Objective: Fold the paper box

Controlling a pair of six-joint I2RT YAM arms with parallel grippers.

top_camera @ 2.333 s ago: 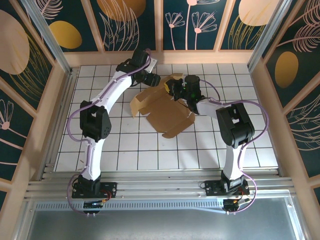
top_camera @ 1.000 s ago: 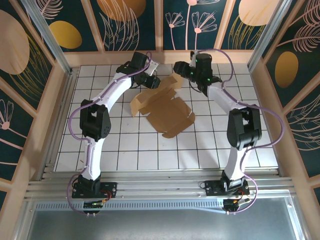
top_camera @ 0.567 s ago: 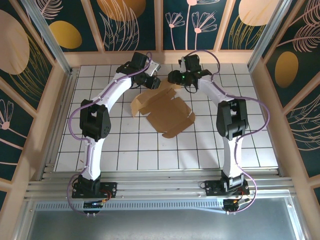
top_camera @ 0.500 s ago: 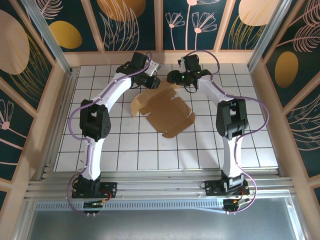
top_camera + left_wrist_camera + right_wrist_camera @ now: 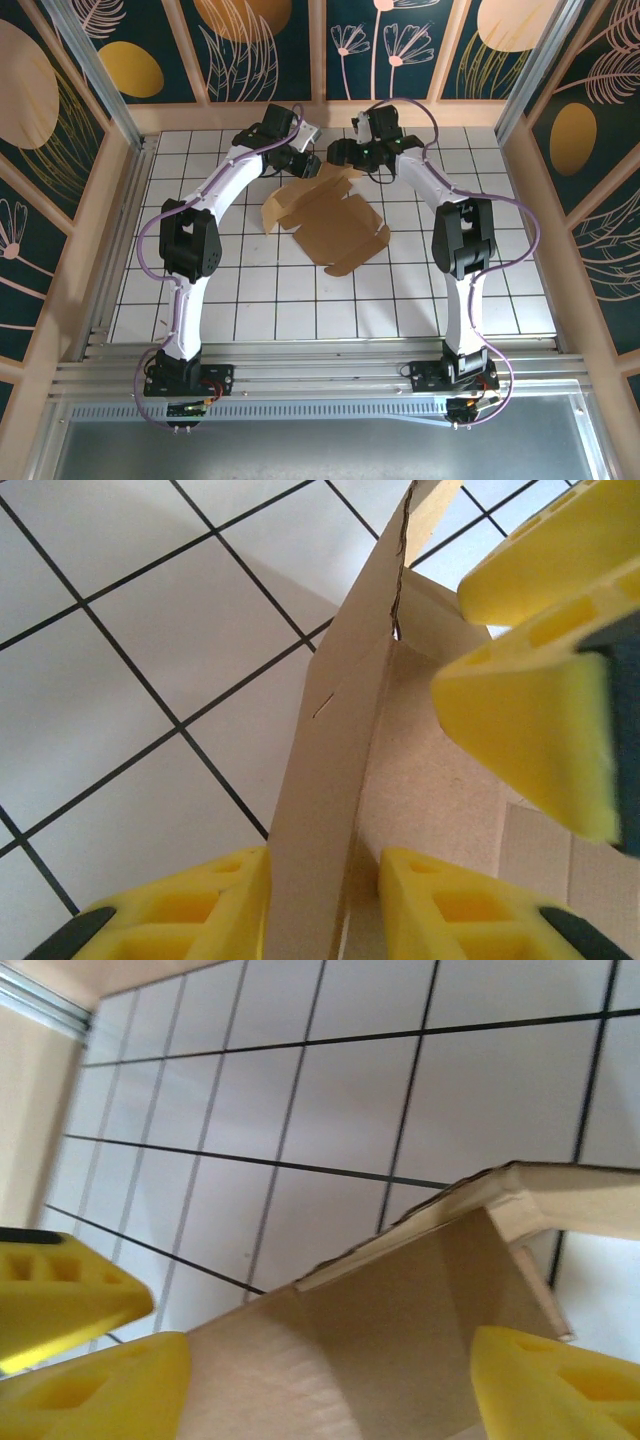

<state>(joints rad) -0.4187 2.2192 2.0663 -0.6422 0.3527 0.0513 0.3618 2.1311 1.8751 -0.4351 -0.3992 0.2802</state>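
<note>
The paper box (image 5: 325, 220) is a brown, partly folded sheet on the white tiles, its back-left flap standing upright. My left gripper (image 5: 305, 167) is at that back corner. In the left wrist view the upright cardboard wall (image 5: 335, 780) runs between the two yellow fingers of my left gripper (image 5: 320, 905), which is part open around it. My right gripper (image 5: 337, 155) hovers just right of the left one at the box's back edge. Its jaws (image 5: 330, 1390) stand wide open, with a raised cardboard flap (image 5: 420, 1300) between them, touching neither finger. The right gripper's fingers (image 5: 530, 690) also appear close by in the left wrist view.
Wooden walls (image 5: 320, 115) close the tiled table (image 5: 250, 300) at the back and sides. An aluminium rail (image 5: 320, 375) runs along the near edge by the arm bases. Bare tiles lie in front of and to both sides of the box.
The right gripper has turned its wrist next to the left gripper, and its jaws have opened wider. The left arm has held still on the flap.
</note>
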